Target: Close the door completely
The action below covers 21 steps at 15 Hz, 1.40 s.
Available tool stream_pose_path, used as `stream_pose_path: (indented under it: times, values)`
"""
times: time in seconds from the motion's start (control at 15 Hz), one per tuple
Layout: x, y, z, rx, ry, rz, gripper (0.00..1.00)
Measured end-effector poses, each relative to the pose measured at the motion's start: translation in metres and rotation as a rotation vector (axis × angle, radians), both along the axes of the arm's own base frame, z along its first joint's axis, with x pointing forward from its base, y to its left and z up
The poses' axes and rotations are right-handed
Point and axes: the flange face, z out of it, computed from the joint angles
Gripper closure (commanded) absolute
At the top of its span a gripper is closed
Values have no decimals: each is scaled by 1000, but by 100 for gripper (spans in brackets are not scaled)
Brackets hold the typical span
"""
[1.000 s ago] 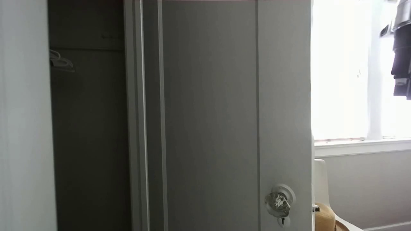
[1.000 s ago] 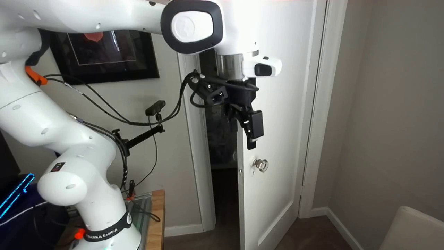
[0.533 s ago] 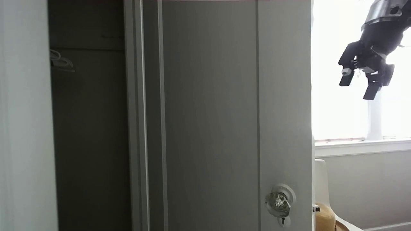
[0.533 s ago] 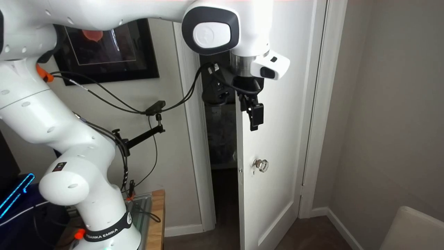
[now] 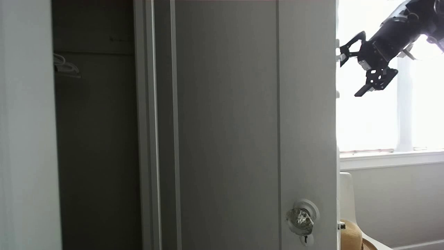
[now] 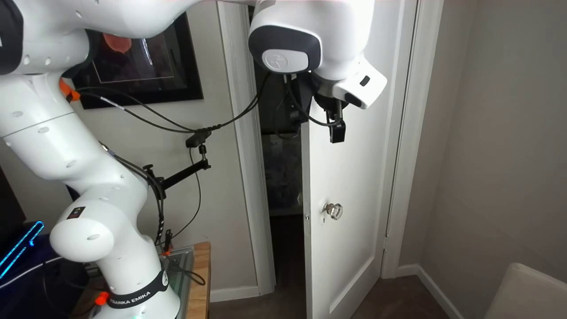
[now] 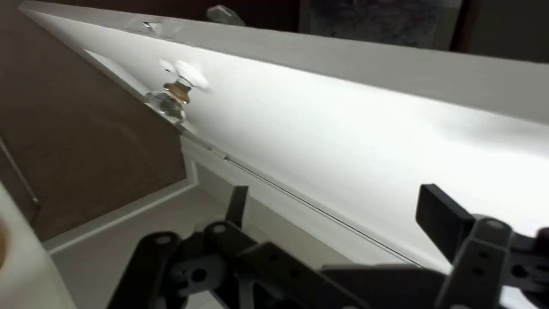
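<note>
The door (image 5: 227,121) is a tall flat panel standing ajar. It looks grey in an exterior view and white in another exterior view (image 6: 350,248) and in the wrist view (image 7: 326,116). It bears a faceted glass knob (image 5: 300,221), also seen on its opposite face (image 6: 333,211) and in the wrist view (image 7: 167,105). My gripper (image 5: 350,78) is open and empty, tilted, high above knob height. It is beside the door's free edge, one fingertip partly hidden at that edge; contact cannot be told. In the wrist view, only the right finger is over the door's knob face.
A dark opening (image 6: 283,248) lies between the door's free edge and the door frame (image 6: 252,177). A white chair (image 6: 527,292) stands at the lower right. A camera on a mount (image 6: 198,138) and loose cables are near the arm. A window (image 5: 367,114) is behind.
My gripper has come into view beside the door's edge, moving left there. Elsewhere it has moved right and up and tilted more. The door has not moved.
</note>
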Motion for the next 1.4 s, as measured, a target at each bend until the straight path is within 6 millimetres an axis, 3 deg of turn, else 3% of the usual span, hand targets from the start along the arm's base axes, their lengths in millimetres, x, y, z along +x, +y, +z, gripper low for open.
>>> stream_pose_path:
  times: [0.47, 0.93, 1.4]
  values:
    - [18, 42, -13, 89, -54, 64, 0]
    - [20, 63, -17, 98, -114, 168, 0]
    - [10, 128, -21, 104, -115, 386, 0]
